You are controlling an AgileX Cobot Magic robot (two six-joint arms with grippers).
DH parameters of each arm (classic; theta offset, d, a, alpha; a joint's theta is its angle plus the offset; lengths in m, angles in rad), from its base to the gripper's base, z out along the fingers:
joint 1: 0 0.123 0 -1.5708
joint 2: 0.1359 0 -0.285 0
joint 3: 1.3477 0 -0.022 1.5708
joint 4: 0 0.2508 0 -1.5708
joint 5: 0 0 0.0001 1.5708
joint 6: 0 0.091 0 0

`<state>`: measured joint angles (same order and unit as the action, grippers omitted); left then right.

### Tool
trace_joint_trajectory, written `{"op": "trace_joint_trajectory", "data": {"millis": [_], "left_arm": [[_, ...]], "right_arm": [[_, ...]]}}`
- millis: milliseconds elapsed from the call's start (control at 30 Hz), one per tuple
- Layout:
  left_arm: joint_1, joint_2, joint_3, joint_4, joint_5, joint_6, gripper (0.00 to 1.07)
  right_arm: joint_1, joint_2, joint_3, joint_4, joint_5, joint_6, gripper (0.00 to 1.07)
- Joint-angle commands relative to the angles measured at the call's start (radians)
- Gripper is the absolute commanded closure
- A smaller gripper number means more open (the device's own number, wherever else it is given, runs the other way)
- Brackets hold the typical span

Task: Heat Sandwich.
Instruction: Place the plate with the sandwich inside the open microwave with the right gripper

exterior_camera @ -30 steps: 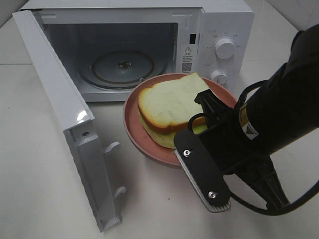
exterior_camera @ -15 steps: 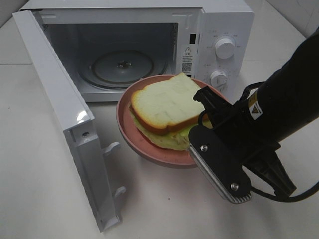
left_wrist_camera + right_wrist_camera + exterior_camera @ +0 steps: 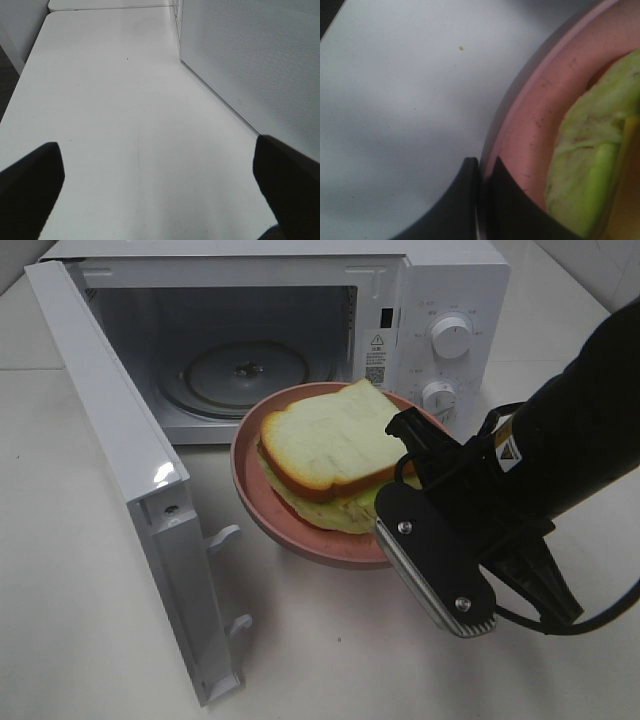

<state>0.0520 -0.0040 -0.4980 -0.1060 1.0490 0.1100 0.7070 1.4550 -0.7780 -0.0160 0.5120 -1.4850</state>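
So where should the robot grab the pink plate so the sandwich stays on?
By the plate's thin raised rim, on the bare edge facing away from the microwave. The sandwich fills the middle, so only the rim fits between the jaws. Coming from that side also leaves the microwave's open front free.

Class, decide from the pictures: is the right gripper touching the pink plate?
Touching. The right wrist view shows the right gripper shut on the pink plate, whose rim runs in between the closed fingers.
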Motion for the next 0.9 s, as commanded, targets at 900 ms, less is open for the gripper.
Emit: {"op": "trace_joint_trajectory", "data": {"millis": [900], "left_arm": [[0.001, -0.029, 0.004, -0.004, -0.012, -0.003, 0.09]], "right_arm": [[-0.003, 0.261, -0.298, 0.006, 0.022, -0.003, 1.07]]}}
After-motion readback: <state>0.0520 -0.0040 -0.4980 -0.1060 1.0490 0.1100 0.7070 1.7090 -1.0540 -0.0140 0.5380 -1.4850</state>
